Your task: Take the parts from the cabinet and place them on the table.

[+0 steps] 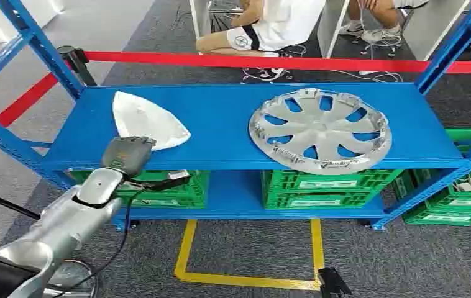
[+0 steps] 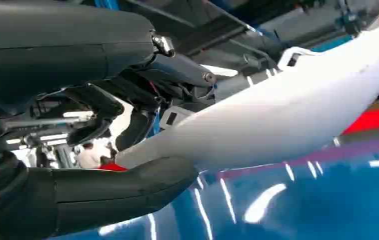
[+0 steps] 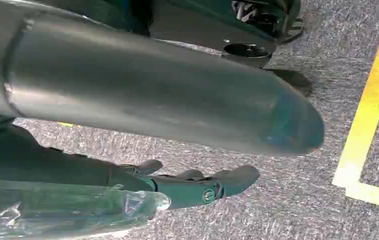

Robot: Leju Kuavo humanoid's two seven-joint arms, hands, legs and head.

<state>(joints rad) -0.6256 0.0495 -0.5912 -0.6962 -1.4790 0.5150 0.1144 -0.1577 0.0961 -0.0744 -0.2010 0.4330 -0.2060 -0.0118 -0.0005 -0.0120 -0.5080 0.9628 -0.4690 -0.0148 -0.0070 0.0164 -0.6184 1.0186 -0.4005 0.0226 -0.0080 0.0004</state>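
A white, flat triangular part (image 1: 149, 118) lies on the left of the blue cabinet shelf (image 1: 220, 130). A silver wheel cover (image 1: 320, 129) lies on the shelf's right half, its near rim over the front edge. My left hand (image 1: 127, 155) is at the white part's near corner by the shelf's front edge. In the left wrist view the white part (image 2: 287, 115) runs between the thumb (image 2: 127, 192) below and the dark fingers (image 2: 177, 67) above, pinched at its tip. My right hand (image 3: 187, 185) hangs over the grey carpet with fingers stretched out, holding nothing.
Green crates (image 1: 326, 186) stand on the lower shelf, with more at the right (image 1: 463, 198). Blue uprights (image 1: 40, 46) frame the cabinet. A red barrier tape (image 1: 251, 62) runs behind it, where people sit. Yellow tape (image 1: 245, 279) marks the carpet in front.
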